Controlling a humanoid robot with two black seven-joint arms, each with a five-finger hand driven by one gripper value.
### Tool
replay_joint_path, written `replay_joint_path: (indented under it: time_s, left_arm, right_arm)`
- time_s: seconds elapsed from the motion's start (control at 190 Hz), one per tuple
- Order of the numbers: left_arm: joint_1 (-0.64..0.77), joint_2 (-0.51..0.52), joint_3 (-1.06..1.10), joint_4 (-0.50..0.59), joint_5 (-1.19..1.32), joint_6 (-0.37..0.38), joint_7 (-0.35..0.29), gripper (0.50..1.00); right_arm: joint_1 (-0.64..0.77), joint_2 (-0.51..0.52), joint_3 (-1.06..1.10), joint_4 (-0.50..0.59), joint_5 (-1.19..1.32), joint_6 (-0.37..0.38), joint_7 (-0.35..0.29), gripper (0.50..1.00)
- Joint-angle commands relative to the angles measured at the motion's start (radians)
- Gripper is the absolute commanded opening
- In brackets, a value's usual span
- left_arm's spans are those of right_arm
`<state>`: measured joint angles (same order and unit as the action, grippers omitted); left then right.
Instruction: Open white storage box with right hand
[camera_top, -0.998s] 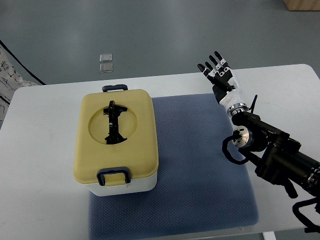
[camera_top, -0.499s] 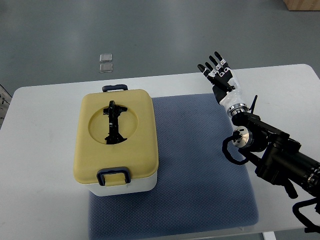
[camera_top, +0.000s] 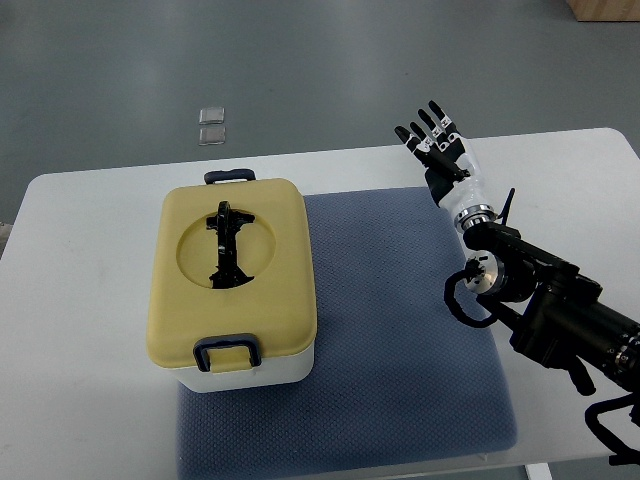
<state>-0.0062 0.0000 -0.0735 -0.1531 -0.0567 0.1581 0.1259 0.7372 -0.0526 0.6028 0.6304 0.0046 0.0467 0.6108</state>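
The white storage box (camera_top: 238, 288) stands on the left half of the table (camera_top: 90, 300), its right part resting on the left edge of the blue mat (camera_top: 400, 330). Its yellow lid (camera_top: 270, 270) is fully seated, with a black handle (camera_top: 226, 246) folded flat in a round recess at the centre. One dark latch (camera_top: 227, 349) sits at the near edge of the lid and a second latch (camera_top: 230, 176) at the far edge; both appear down and engaged.

The right hand (camera_top: 440, 152) is held near the far edge of the table, right of centre and well apart from the box. Its fingers (camera_top: 425, 127) are spread wide and straight, and it holds nothing. The left hand does not show.

Assessment: the task stands at the approach step; no contact with the box has been made and the box is closed. The next move appears to call for carrying the hand leftward across the mat to a latch, most likely the far one, and hooking the fingertips beneath its loop to lift it. The near latch would probably need release as well before the lid can come up
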Motion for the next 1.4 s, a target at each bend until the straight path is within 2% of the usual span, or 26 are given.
replay_joint_path:
  time_s: [0.0,0.289,0.63,0.788,0.945,0.998,1.197,1.397]
  left_arm:
    - [0.0,0.0,0.0,0.0,0.0,0.0,0.0,1.0]
    - [0.0,0.0,0.0,0.0,0.0,0.0,0.0,1.0]
    - [0.0,0.0,0.0,0.0,0.0,0.0,0.0,1.0]
    - [0.0,0.0,0.0,0.0,0.0,0.0,0.0,1.0]
    - [0.0,0.0,0.0,0.0,0.0,0.0,0.0,1.0]
    - [0.0,0.0,0.0,0.0,0.0,0.0,0.0,1.0]
    - [0.0,0.0,0.0,0.001,0.0,0.0,0.0,1.0]
    - [0.0,0.0,0.0,0.001,0.0,0.0,0.0,1.0]
  right_arm:
    - [-0.002,-0.003,-0.002,0.0,0.0,0.001,0.0,0.93]
    - [0.008,-0.009,-0.002,0.002,-0.018,0.007,0.0,0.93]
    - [0.11,-0.01,-0.037,0.003,-0.411,-0.016,0.0,0.93]
    - [0.222,-0.044,-0.166,0.003,-0.575,-0.022,0.0,0.93]
    - [0.398,-0.104,-0.359,0.017,-0.683,-0.005,0.0,0.93]
    - [0.467,-0.118,-0.429,0.029,-0.722,0.015,0.0,0.93]
    - [0.709,-0.147,-0.62,0.152,-0.885,0.173,0.0,0.93]
    - [0.841,-0.13,-0.675,0.23,-1.077,0.278,0.0,0.928]
